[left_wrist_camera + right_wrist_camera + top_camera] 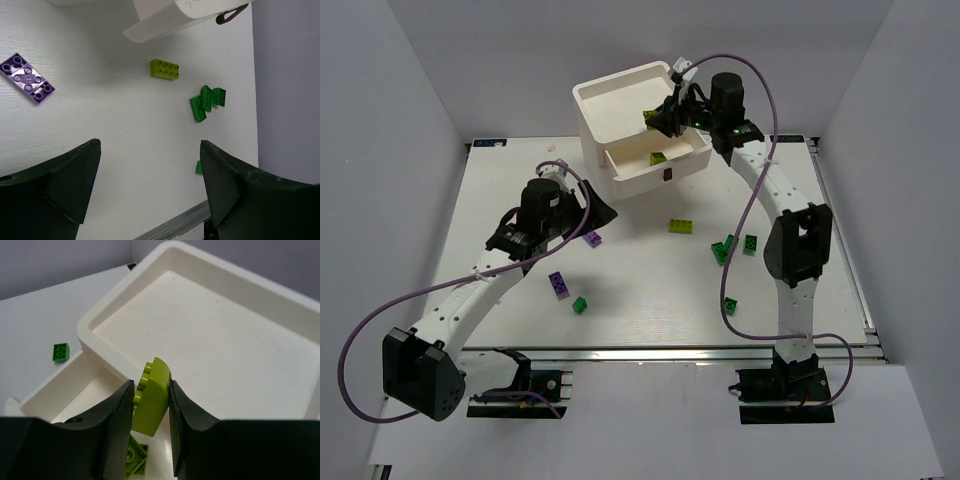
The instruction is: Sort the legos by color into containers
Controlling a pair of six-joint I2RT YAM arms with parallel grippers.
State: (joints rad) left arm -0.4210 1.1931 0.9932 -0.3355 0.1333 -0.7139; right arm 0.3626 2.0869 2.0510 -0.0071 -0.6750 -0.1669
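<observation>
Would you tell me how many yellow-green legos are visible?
3: held lego in the right gripper; drawer lego in the open drawer; table lego on the table. Others may be hidden.

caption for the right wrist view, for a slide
Right tool grips a yellow-green lego over the open drawer

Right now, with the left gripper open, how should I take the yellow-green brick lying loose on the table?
I'd come straight down on the yellow-green brick and pinch its two long sides. It lies flat, studs up, apart from other things, so both sides are free.
</observation>
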